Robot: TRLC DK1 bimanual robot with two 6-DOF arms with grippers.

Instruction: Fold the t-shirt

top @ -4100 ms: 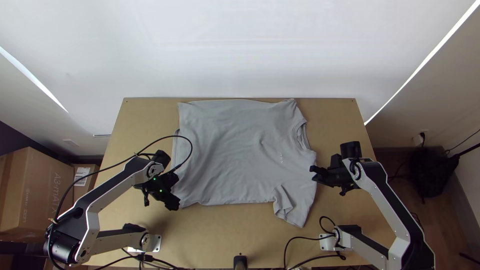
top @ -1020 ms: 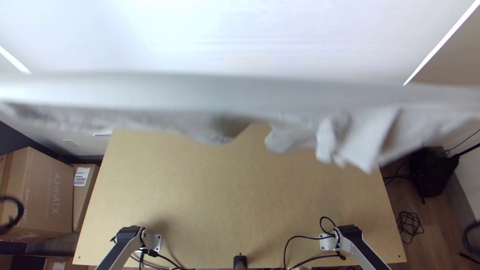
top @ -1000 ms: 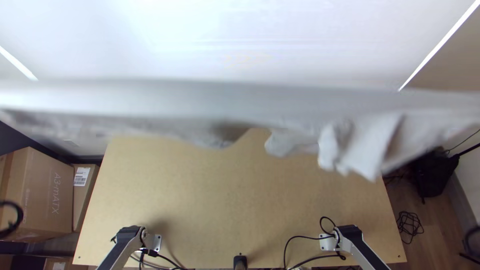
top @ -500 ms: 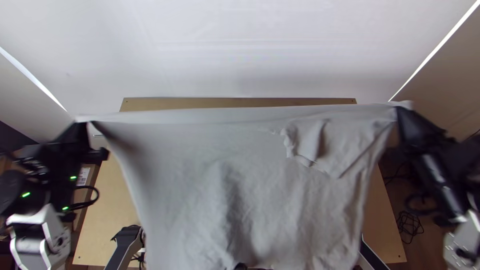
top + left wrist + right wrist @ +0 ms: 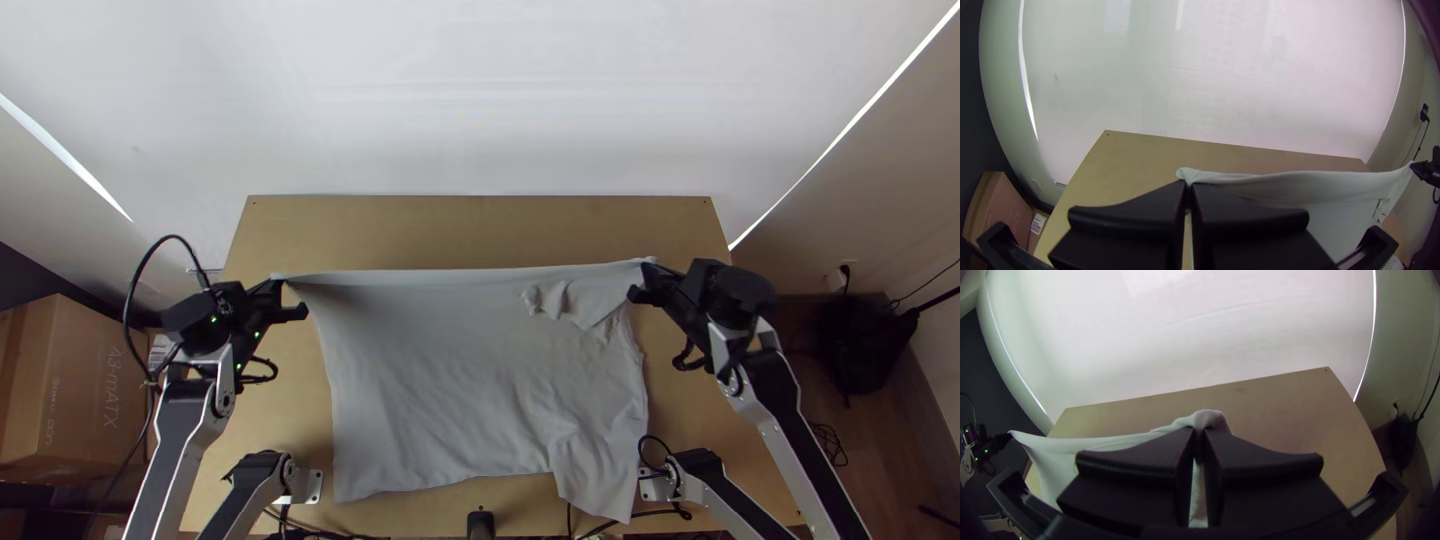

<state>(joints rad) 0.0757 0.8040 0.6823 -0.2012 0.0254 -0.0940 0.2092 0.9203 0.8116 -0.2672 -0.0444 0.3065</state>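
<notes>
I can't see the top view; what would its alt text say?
A grey t-shirt stretches between the left gripper and the right gripper, each pinching a corner, above a light wooden table; its lower part hangs towards the arms' bases.

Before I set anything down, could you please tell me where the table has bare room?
The widest bare patch of table lies between its far edge and the t-shirt's edge stretched from left hand to right hand. Narrower strips flank the t-shirt. It looks crowded along the near edge, with arm bases, cables and the hem.
</notes>
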